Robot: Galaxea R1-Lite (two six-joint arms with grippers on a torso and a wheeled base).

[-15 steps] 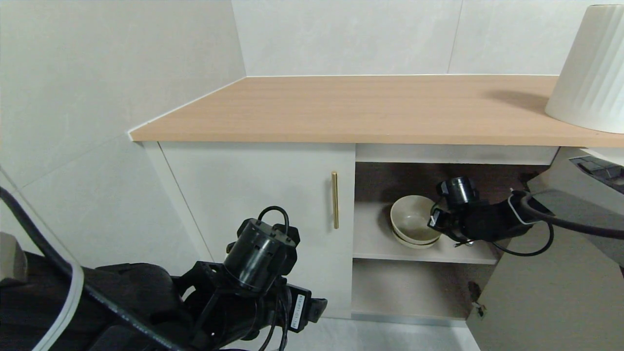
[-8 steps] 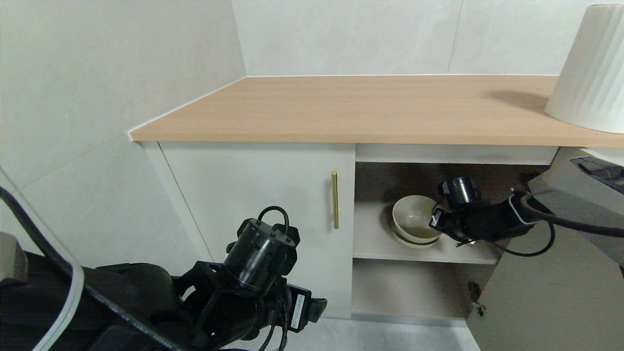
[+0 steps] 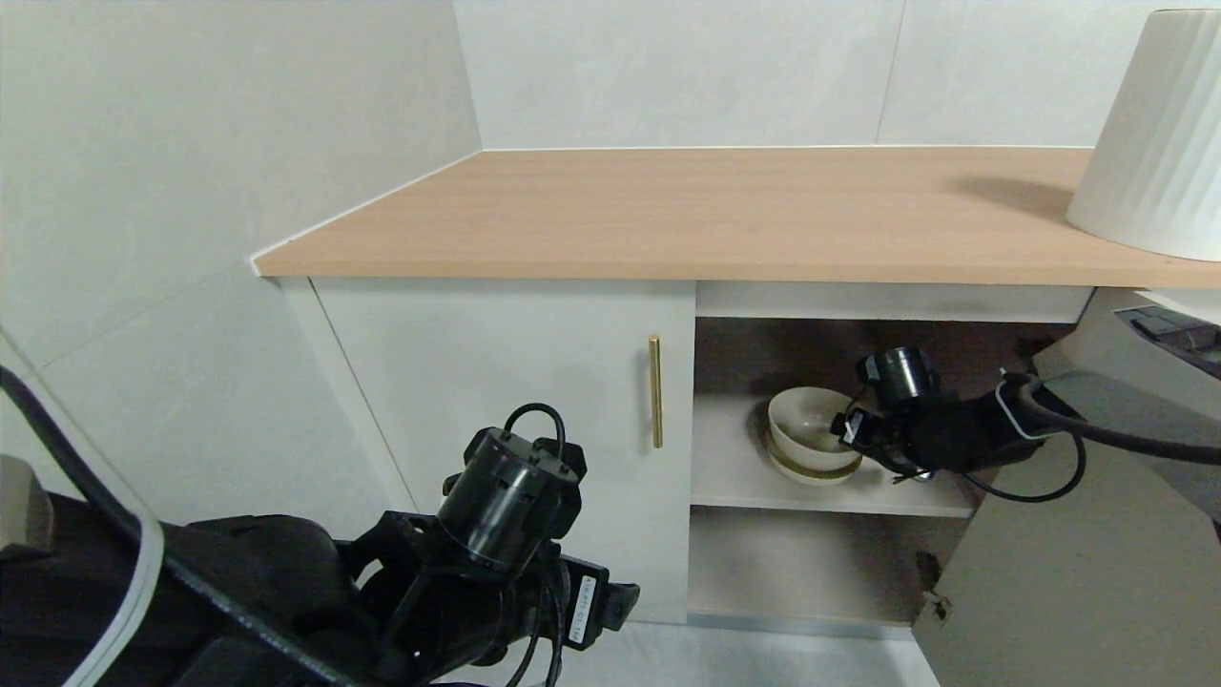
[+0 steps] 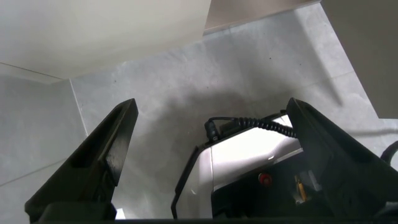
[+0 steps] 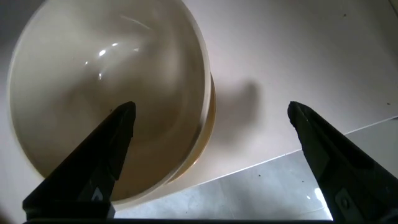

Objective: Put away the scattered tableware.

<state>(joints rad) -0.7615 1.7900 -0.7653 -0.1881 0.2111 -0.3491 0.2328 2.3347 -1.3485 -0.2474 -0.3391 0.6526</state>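
Top bowl [image 3: 806, 431]: cream, glossy, nested upright in a lower bowl [image 3: 799, 470] on the upper shelf [image 3: 730, 468] of the open cabinet half, towards the shelf's left part.
Lower bowl: only its brownish rim shows under the top one, visible in the right wrist view [image 5: 206, 134].
Right gripper [image 3: 841, 431]: inside the cabinet opening at the stack's right side, fingers spread wide and holding nothing. In the right wrist view [image 5: 210, 111] one finger [image 5: 102, 162] hangs over the bowl's hollow, the other [image 5: 329, 155] over bare shelf, with the bowl's near rim between them.
Left gripper [image 4: 211, 106]: low in front of the closed door, fingers spread wide, empty, over the grey tiled floor [image 4: 186, 74].
Closed door [image 3: 496, 401]: white, with a brass handle [image 3: 655, 391], just left of the bowls.
Open door [image 3: 1068, 582]: swung out on the right, close beside the right arm.
Lower shelf [image 3: 792, 563]: under the bowls' shelf.
Countertop [image 3: 715, 210]: wood, overhanging the opening; a white ribbed shade [image 3: 1154, 143] stands at its right end.
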